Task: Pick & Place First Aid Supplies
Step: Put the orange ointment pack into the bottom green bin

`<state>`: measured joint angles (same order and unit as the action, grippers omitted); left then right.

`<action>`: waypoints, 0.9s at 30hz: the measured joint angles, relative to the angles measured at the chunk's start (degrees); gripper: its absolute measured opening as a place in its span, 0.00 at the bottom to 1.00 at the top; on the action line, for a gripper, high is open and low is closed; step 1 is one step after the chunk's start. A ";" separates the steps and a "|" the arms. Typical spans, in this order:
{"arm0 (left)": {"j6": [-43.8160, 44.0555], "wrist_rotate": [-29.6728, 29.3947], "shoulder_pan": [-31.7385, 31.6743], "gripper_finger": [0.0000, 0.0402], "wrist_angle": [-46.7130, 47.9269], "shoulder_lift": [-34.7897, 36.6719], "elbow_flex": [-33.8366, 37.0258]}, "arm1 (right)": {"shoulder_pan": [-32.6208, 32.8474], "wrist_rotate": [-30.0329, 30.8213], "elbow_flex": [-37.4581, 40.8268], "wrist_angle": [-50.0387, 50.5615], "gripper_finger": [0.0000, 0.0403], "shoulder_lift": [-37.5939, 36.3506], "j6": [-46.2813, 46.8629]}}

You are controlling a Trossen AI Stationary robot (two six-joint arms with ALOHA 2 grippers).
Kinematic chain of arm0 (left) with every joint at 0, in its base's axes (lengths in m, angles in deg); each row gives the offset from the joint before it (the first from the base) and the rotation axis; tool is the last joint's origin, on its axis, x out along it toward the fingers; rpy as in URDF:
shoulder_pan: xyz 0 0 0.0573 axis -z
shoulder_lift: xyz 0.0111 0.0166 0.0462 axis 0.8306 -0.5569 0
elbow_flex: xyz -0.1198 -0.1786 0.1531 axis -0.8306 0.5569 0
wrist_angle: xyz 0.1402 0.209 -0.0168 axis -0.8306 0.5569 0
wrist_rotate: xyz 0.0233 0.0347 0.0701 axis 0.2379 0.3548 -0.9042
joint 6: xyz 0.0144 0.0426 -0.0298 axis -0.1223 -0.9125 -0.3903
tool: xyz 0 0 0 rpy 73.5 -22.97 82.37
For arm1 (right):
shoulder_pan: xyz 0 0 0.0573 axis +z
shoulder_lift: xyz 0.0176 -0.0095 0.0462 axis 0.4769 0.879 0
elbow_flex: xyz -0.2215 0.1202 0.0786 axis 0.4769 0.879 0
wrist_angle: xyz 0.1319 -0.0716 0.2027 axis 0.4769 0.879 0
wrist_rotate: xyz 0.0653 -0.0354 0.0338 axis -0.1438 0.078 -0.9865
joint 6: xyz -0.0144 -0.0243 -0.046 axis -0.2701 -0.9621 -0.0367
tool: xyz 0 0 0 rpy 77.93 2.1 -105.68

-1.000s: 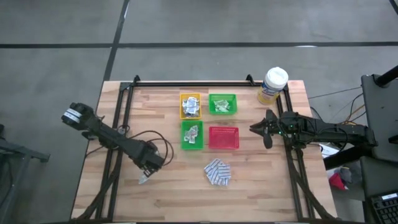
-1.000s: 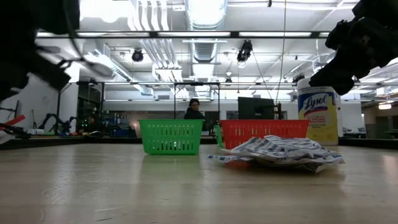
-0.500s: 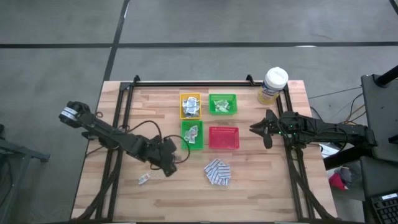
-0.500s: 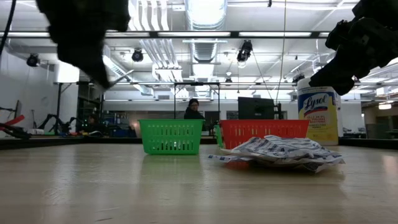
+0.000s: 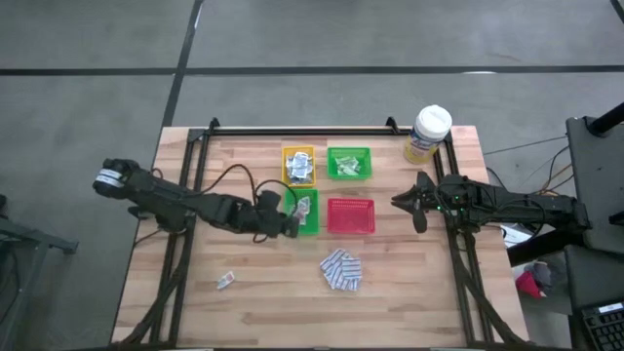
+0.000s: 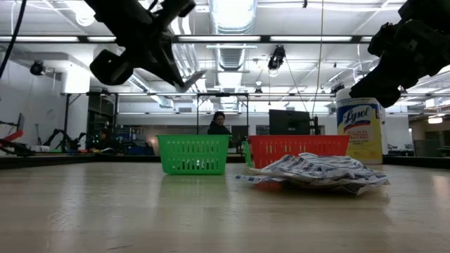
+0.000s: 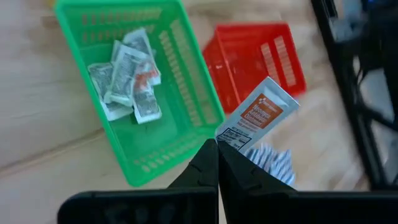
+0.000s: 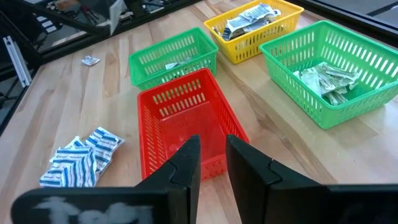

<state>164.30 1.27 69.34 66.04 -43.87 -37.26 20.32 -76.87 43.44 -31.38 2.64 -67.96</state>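
Observation:
My left gripper (image 5: 290,220) hangs above the near green tray's (image 5: 301,212) left side, shut on a white sachet with an orange label (image 7: 258,115). That tray holds several white-grey sachets (image 7: 127,74). A pile of blue-and-white pads (image 5: 341,270) lies flat on the table in front of the red tray (image 5: 350,215). One small packet (image 5: 225,281) lies alone near the front left. My right gripper (image 8: 212,155) waits open at the table's right side, pointing at the red tray, with nothing between its fingers. My left gripper pinches one end of the sachet (image 7: 231,137) between its two fingers. The fingers come slanting down from the table's left. The rest of the sachet sticks out beyond the fingertips, lifted clear above the trays.
A yellow tray (image 5: 298,165) with sachets and a far green tray (image 5: 349,163) with pale green strips stand behind the near trays. A yellow canister with a white lid (image 5: 427,134) stands at the far right corner. Black frame rails run along the table's left, right and far sides.
My left gripper has risen from the table's front left and swung right and toward the far edge, to the near green tray, turning as it went and carrying the sachet clear of the table. The lone small packet has stayed on the table where the gripper was.

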 joint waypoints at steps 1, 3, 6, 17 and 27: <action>1.25 0.02 -0.69 0.00 -0.10 -0.02 0.00 | 0.00 0.00 0.00 0.00 0.19 0.00 0.16; 3.23 0.04 -1.95 0.00 -0.11 -0.02 0.00 | 0.00 0.00 0.00 0.00 0.19 0.00 0.18; 4.40 0.05 -3.35 0.00 -0.24 -0.20 0.00 | 0.00 0.00 0.00 0.00 0.20 0.00 0.19; 8.70 0.09 -4.84 0.00 -1.24 -3.17 0.04 | 0.00 0.00 0.00 0.00 0.19 0.00 0.32; 12.50 1.27 -6.87 0.00 -1.65 -10.45 -0.04 | 0.00 0.00 0.00 0.01 0.18 0.00 0.35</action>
<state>176.80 2.54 62.46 64.39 -54.32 -37.30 20.32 -76.87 43.44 -31.36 2.64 -67.61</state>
